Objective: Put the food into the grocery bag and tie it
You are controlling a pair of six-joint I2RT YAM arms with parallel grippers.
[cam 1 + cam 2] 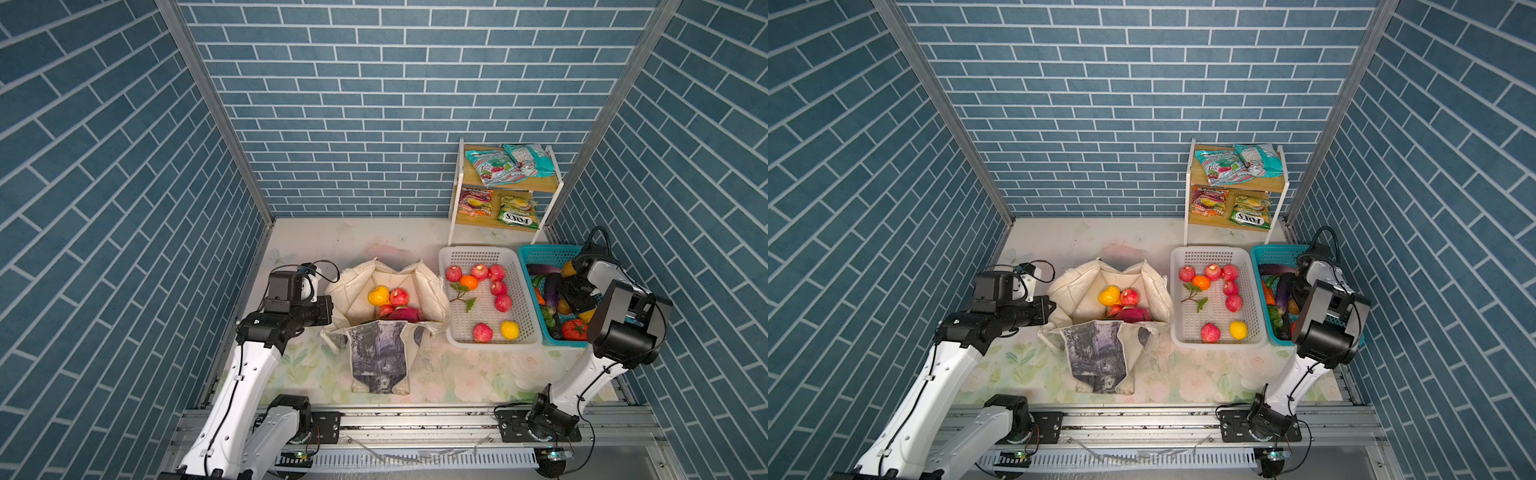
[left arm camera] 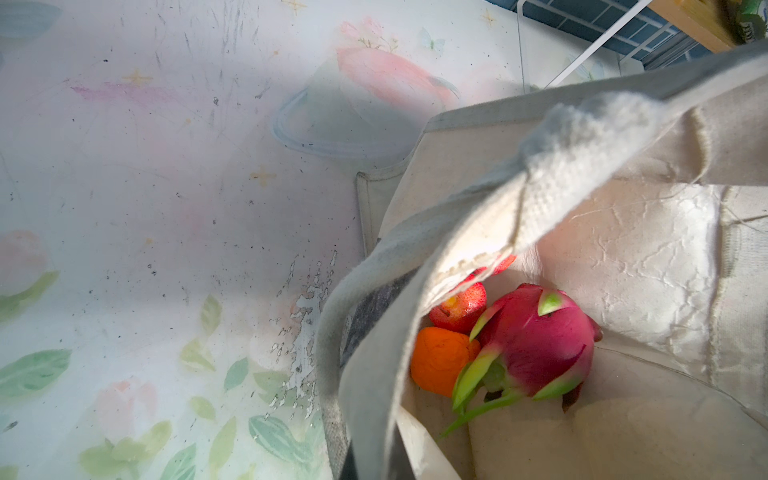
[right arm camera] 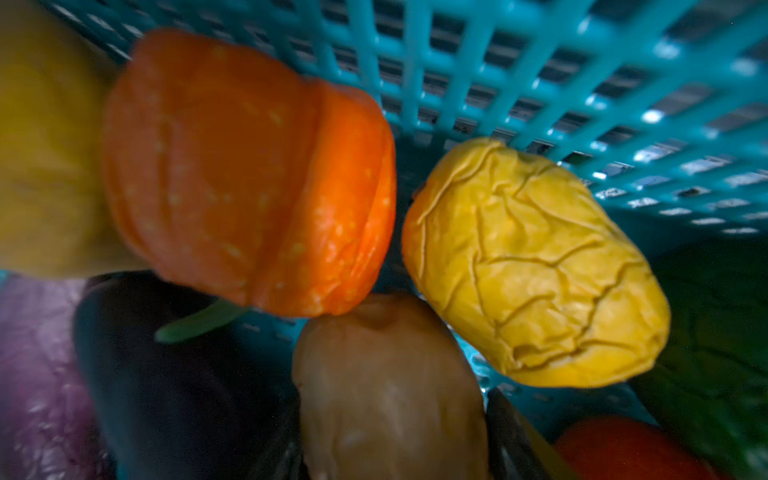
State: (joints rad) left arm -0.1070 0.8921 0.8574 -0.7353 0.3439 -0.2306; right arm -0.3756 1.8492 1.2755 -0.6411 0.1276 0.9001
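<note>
The cream grocery bag (image 1: 432, 291) (image 1: 1158, 291) stands open left of centre. Inside it lie a yellow fruit (image 1: 378, 296), a red apple (image 1: 399, 297) and a pink dragon fruit (image 1: 405, 313) (image 2: 540, 340), with an orange (image 2: 440, 359) beside them. My left gripper (image 1: 328, 309) (image 2: 374, 465) is shut on the bag's left rim cloth (image 2: 374, 374). My right gripper (image 1: 575, 297) (image 3: 390, 453) is down inside the teal basket (image 1: 540, 249), open. Its fingers stand on either side of a brown vegetable (image 3: 386, 386), next to an orange one (image 3: 249, 174), a yellow one (image 3: 536, 266) and a purple aubergine (image 3: 174, 374).
A white basket (image 1: 478, 253) between bag and teal basket holds several red apples, an orange (image 1: 469, 282) and a yellow fruit (image 1: 510, 329). A small two-tier shelf (image 1: 457, 187) at the back right carries teal snack packets (image 1: 494, 166) and other packets. Blue brick walls enclose the table.
</note>
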